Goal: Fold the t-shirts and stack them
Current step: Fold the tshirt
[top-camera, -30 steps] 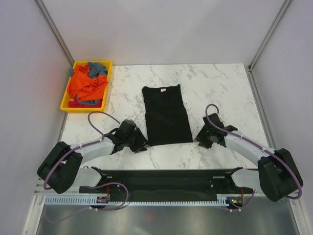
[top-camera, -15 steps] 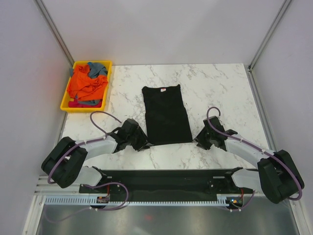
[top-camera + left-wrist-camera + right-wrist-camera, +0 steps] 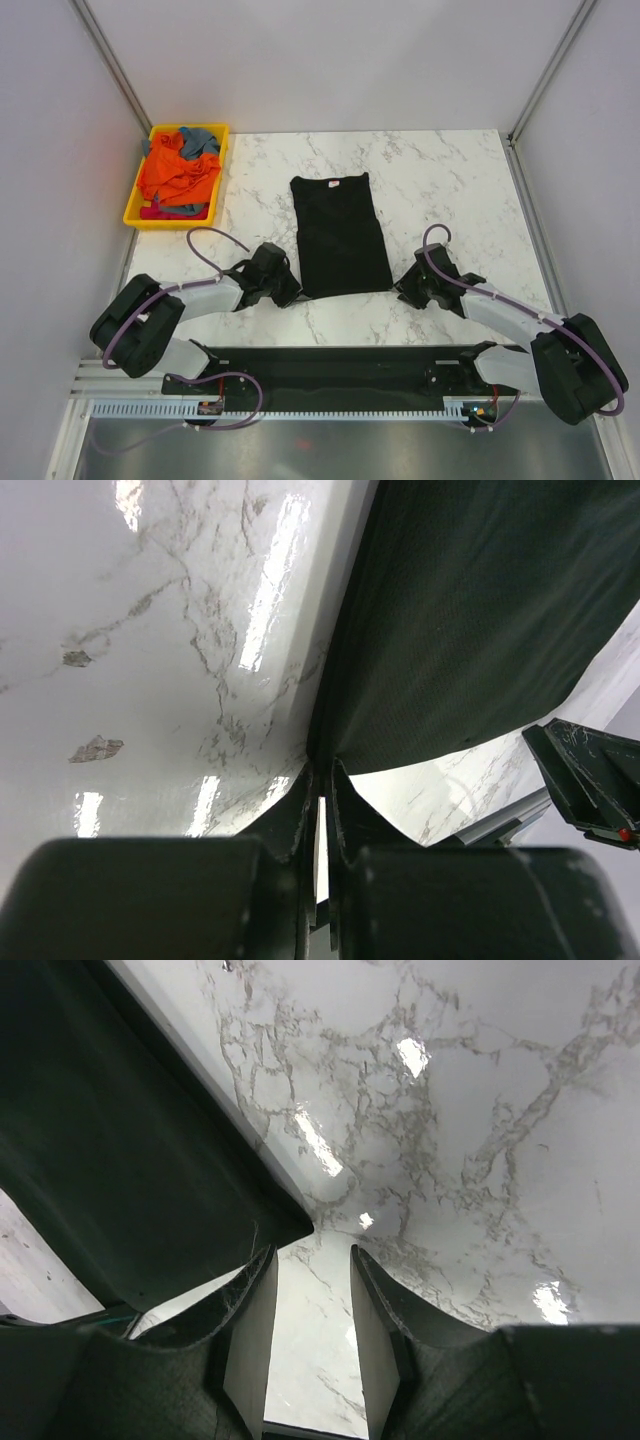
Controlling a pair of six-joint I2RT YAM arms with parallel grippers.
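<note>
A long black t-shirt lies flat in the middle of the marble table, its neck label at the far end. My left gripper sits low at its near left corner. In the left wrist view the jaws are pinched together on that corner of the black cloth. My right gripper is at the near right corner. Its fingers stand open over bare marble, with the shirt's corner just ahead of the left finger. Orange t-shirts and a grey-blue one lie bunched in the tray.
A yellow plastic tray stands at the table's far left edge. White walls with metal corner posts close off the back and sides. A black rail with the arm bases runs along the near edge.
The left jaws have closed on the shirt's near left corner. Both grippers have crept down to the table by the shirt's near corners; the right jaws stayed open.
</note>
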